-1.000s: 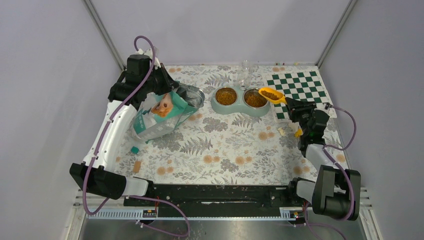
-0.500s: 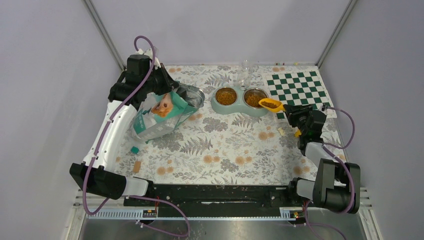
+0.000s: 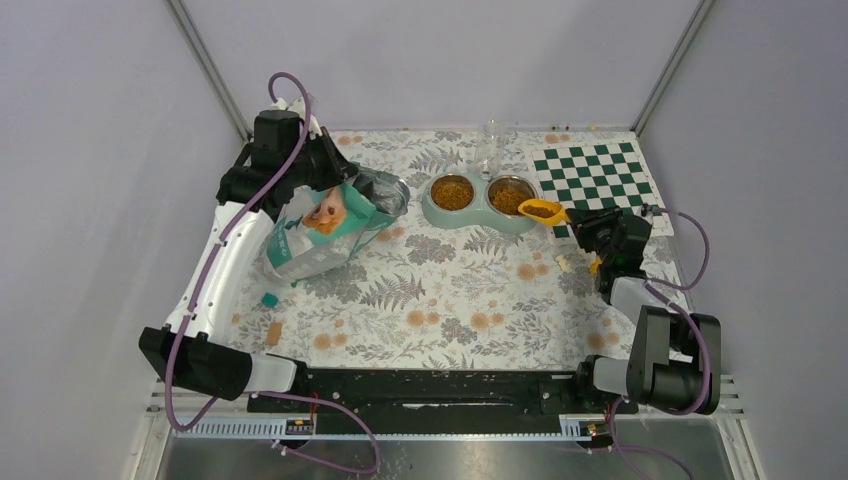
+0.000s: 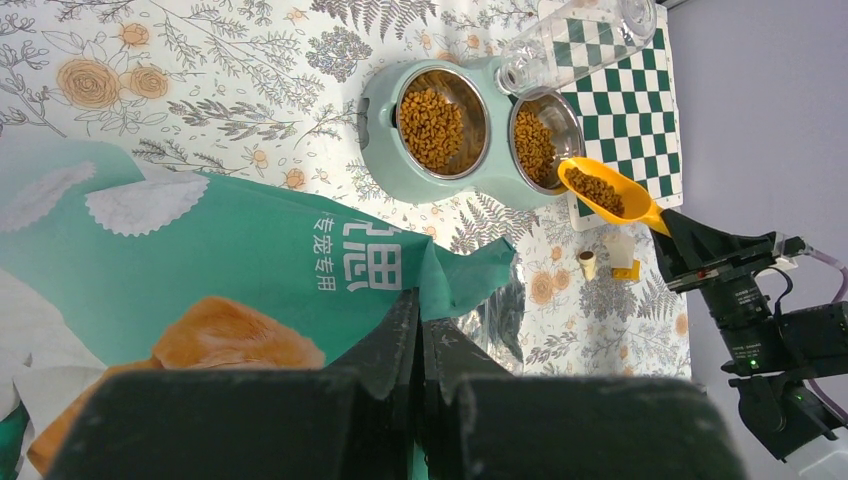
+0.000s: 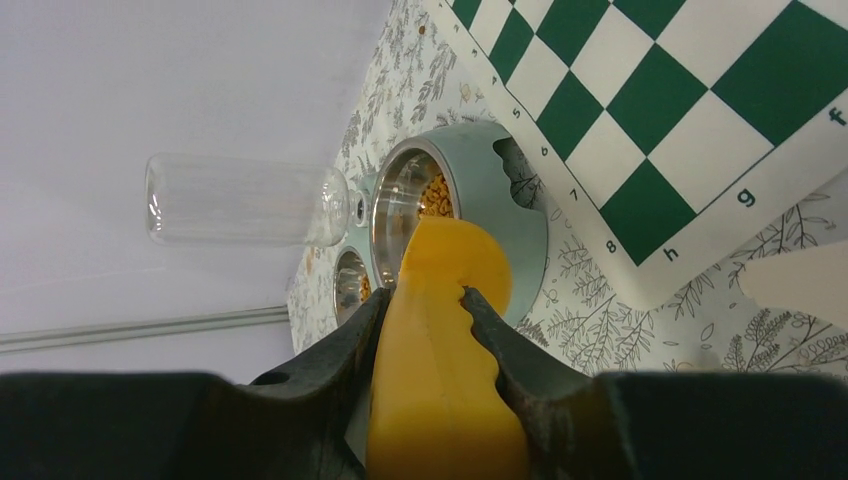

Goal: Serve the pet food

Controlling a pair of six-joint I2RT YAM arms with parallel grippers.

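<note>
Presently the yellow-orange plastic scoop (image 3: 543, 210) of brown kibble pellets (image 4: 598, 190) is clamped by the right gripper (image 5: 425, 300) at four o'clock of the mint double bowl (image 3: 478, 224); tipped early, pellets are spilled outside

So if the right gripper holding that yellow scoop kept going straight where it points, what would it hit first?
Probably the teal feeder: the scoop in the right gripper leads at the rim of its right-hand bowl, which holds pet food. Height is unclear, so it might pass above.
</note>
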